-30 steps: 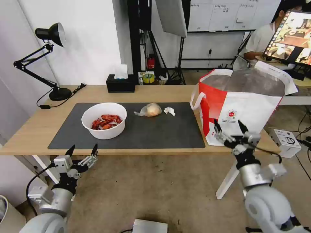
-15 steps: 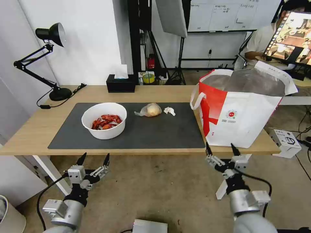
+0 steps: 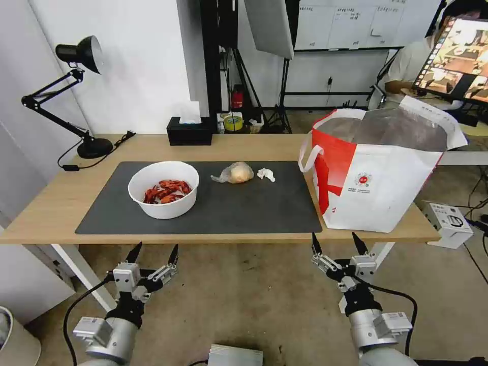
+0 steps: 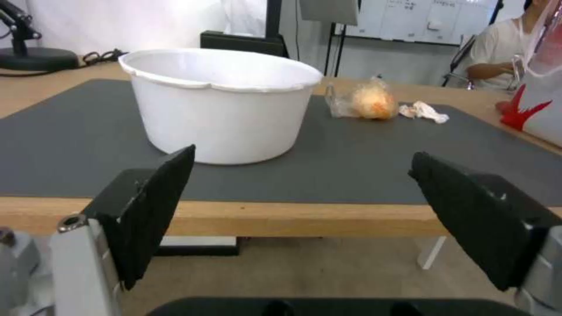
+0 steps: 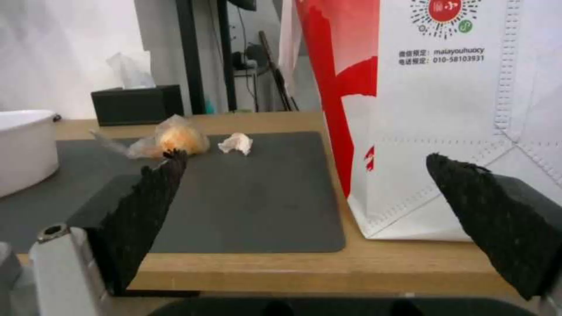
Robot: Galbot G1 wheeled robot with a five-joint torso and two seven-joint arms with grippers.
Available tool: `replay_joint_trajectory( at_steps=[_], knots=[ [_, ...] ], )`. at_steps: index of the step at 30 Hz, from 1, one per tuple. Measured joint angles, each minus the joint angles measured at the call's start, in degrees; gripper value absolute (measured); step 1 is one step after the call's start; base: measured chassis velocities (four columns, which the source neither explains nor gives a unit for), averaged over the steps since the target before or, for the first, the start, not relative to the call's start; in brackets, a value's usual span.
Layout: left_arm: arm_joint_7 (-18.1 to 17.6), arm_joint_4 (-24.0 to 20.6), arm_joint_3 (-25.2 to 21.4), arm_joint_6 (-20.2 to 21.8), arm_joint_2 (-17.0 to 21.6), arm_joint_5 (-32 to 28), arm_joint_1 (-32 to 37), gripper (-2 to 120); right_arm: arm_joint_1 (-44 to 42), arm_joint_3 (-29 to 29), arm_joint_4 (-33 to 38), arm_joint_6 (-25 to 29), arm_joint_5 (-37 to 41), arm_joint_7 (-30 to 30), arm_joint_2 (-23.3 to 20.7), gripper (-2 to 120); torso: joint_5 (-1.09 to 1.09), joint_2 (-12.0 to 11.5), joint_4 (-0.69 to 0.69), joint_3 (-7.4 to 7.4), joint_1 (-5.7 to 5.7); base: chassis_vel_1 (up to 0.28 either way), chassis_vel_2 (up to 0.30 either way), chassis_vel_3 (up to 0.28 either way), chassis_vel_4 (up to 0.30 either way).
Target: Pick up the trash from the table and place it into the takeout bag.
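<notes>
Left gripper (image 3: 155, 251) and right gripper (image 3: 338, 243) hang in front of the table (image 3: 46, 211) front edge, above tabletop height, fingers spread, empty; white bowl of crayfish (image 3: 163, 195), bagged lump (image 3: 234, 173), tissue (image 3: 266, 174) on mat (image 3: 244, 208); takeout bag (image 3: 386, 188) upright at right end.

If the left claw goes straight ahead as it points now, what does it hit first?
Likely the white bowl, since the open left claw sits above the tabletop, high enough to clear the table's front edge. Depth is uncertain.
</notes>
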Motion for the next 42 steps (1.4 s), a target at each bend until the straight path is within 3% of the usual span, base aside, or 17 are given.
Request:
replay_joint_trajectory(
  at_steps=[12,26,35,42],
  knots=[
    [0.0,0.1,-0.1,-0.7,-0.4,0.0,0.4,100,3.8,-4.0,-2.6,0.0,2.8,-0.7,-3.0,100,0.0,0.0,-0.01,0.0,0.0,0.0,0.0,0.0,0.0],
    [0.6,0.9,0.1,-2.3,-2.6,2.6,0.8,100,26.6,-14.5,-15.5,-1.0,14.0,-0.8,-10.9,100,0.01,0.0,-0.01,0.0,0.0,0.0,0.0,0.0,0.0],
    [0.9,1.2,1.7,-3.0,-3.1,4.6,0.2,100,41.8,-22.3,-24.9,-1.9,17.4,0.8,-11.0,100,0.0,0.0,0.0,0.01,0.01,0.0,0.0,0.0,0.0],
    [1.0,2.0,2.6,-3.4,-4.0,5.2,-1.0,100,52.9,-30.4,-35.1,-2.2,19.3,2.8,-8.3,100,0.01,0.0,0.0,0.01,0.01,0.0,0.0,0.0,0.0]
  ],
)
